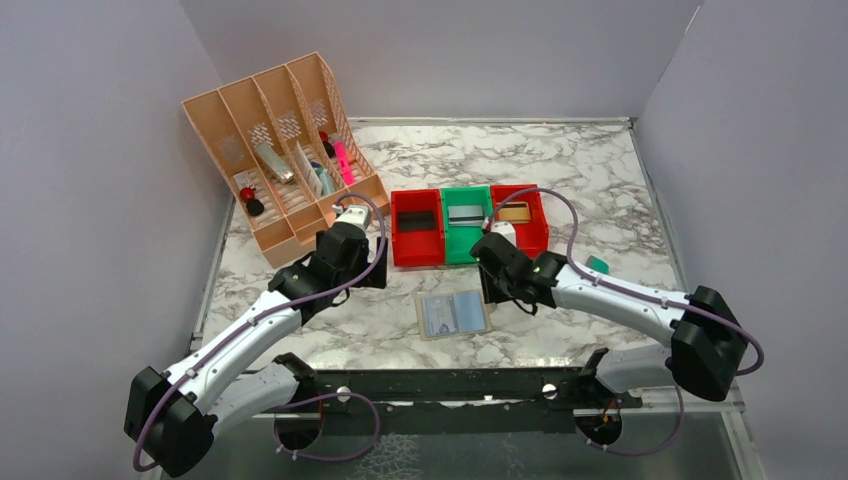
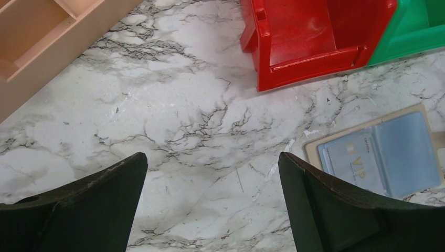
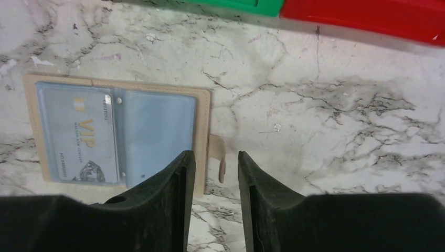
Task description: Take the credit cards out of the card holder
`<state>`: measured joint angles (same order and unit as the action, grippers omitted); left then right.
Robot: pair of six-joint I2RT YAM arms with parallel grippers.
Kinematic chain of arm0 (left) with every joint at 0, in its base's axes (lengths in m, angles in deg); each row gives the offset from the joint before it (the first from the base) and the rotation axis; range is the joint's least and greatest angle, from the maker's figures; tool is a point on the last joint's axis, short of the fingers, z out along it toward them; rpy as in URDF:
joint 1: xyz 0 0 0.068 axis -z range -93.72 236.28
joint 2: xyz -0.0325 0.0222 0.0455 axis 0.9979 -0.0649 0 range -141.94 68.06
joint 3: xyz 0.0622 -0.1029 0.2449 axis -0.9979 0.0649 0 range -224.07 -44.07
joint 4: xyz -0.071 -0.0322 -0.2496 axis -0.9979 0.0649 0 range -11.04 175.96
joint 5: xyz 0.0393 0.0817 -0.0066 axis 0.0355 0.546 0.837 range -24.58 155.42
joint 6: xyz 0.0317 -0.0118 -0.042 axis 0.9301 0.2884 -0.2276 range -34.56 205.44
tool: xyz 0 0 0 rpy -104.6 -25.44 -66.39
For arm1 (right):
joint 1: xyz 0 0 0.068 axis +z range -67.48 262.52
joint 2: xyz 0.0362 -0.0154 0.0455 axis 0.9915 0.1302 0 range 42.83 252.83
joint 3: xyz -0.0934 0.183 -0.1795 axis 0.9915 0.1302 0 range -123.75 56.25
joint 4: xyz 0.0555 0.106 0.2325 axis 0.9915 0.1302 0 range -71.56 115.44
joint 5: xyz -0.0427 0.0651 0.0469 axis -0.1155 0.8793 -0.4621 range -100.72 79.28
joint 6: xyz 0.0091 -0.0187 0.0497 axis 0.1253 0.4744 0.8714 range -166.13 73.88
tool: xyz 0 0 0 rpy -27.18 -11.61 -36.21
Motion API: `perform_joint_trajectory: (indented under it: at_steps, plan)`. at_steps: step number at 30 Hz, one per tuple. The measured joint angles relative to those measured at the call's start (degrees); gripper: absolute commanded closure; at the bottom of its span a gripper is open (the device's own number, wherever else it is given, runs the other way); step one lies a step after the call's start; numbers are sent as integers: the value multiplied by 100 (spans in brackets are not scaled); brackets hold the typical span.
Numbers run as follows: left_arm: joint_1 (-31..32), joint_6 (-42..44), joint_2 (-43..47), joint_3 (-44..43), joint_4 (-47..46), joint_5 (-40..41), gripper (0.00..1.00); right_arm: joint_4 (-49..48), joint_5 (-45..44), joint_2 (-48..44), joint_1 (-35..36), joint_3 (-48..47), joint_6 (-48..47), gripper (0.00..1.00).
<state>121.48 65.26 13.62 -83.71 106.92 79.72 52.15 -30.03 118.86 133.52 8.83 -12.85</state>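
The card holder (image 1: 453, 314) lies open and flat on the marble table, tan rim and pale blue-grey panels up. A pale VIP card (image 3: 78, 136) sits in its left pocket; the right panel (image 3: 157, 131) shows no card. My right gripper (image 3: 216, 155) is low at the holder's right edge (image 1: 492, 298). Its jaws stand a narrow gap apart with nothing between them, just short of the tan snap tab (image 3: 218, 157). My left gripper (image 2: 212, 157) is wide open and empty over bare table left of the holder (image 2: 378, 155), as the top view (image 1: 372, 272) also shows.
Three bins stand in a row behind the holder: red (image 1: 416, 240), green (image 1: 466, 236) with a grey card in it, red (image 1: 520, 232) with a tan card in it. An orange desk organizer (image 1: 285, 160) stands at the back left. A small teal object (image 1: 597, 265) lies to the right.
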Motion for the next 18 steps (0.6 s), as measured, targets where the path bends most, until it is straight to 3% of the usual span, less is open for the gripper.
perform_joint_trajectory:
  at_steps: [3, 6, 10, 14, 18]
  plan:
    - [0, 11, 0, 0, -2, -50, 1, 0, 28, -162, 0, -85, -17, 54]
    - [0, 13, 0, 0, -7, -162, 10, -203, 345, -533, -2, -66, -13, 53]
    - [0, 28, 0, 2, -157, -487, 16, -1182, 1154, -848, -2, 299, 144, 56]
    - [0, -33, -61, 11, -411, -1034, 23, -2039, 1875, -474, -2, 713, 592, 61]
    - [0, -269, -341, 149, -901, -1775, 42, -2529, 2243, -66, -2, 966, 955, 63]
